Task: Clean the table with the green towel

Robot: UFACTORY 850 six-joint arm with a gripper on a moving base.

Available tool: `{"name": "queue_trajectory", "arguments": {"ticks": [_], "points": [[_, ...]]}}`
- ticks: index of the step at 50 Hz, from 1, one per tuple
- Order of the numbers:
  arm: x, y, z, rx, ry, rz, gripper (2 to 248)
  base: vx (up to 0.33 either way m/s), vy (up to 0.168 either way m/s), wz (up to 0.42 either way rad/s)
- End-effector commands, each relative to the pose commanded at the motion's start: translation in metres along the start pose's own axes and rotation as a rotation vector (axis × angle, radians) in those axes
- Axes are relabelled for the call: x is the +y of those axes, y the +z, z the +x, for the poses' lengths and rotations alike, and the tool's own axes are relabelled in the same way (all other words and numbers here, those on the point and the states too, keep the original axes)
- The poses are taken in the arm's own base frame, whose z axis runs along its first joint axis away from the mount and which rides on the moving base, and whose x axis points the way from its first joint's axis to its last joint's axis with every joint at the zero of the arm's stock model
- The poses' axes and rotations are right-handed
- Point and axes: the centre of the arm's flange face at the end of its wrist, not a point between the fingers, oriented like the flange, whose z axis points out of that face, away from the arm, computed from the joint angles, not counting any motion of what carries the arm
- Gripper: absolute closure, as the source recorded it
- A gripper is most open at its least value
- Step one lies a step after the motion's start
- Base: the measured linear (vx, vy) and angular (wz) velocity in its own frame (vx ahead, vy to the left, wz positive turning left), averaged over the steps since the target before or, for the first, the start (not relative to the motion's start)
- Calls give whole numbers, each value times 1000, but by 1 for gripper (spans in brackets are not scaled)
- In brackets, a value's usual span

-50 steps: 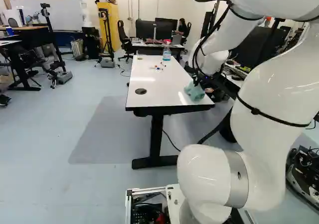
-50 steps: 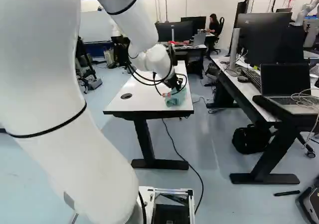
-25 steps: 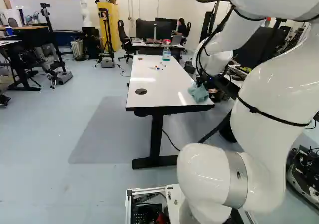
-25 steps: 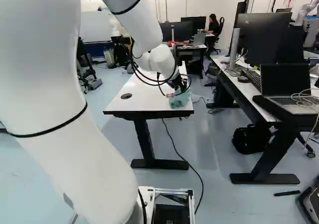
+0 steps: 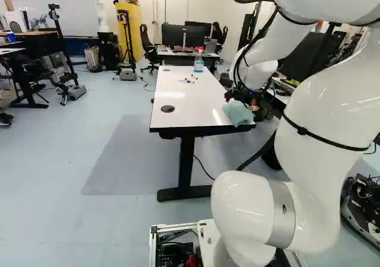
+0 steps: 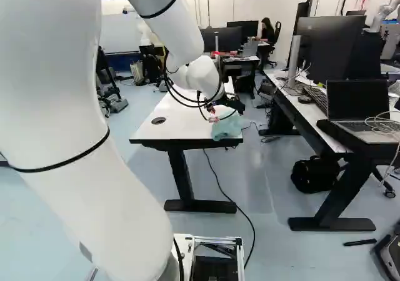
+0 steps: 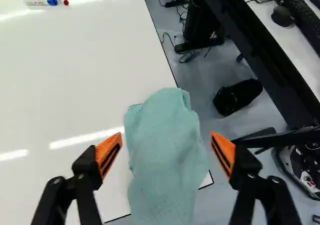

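Observation:
In the right base view my gripper is just above the green towel, at the near right corner of the white table. Seen from the wrist, the gripper is wide open, with the towel between its orange pads and a gap on either side. The bunched cloth covers part of the table's edge and corner and reaches past them. Markers lie farther up the white tabletop.
A spray bottle stands at the table's far end. A round black grommet is set in the tabletop. To the right is another desk with a laptop and monitor. A black bag is on the floor.
The gripper has opened and let go of the towel, which now looks looser and more spread. Earlier, arm and towel shifted slightly to the right. The base has not moved.

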Motion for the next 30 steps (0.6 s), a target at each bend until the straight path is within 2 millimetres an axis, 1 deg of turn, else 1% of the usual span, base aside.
{"name": "queue_trajectory", "arguments": {"ticks": [1,2,30], "points": [[0,0,0,0,0,0,29,0,0,0],[0,0,0,0,0,0,3,0,0,0],[-3,-1,-3,10,-3,5,3,0,0,0]]}}
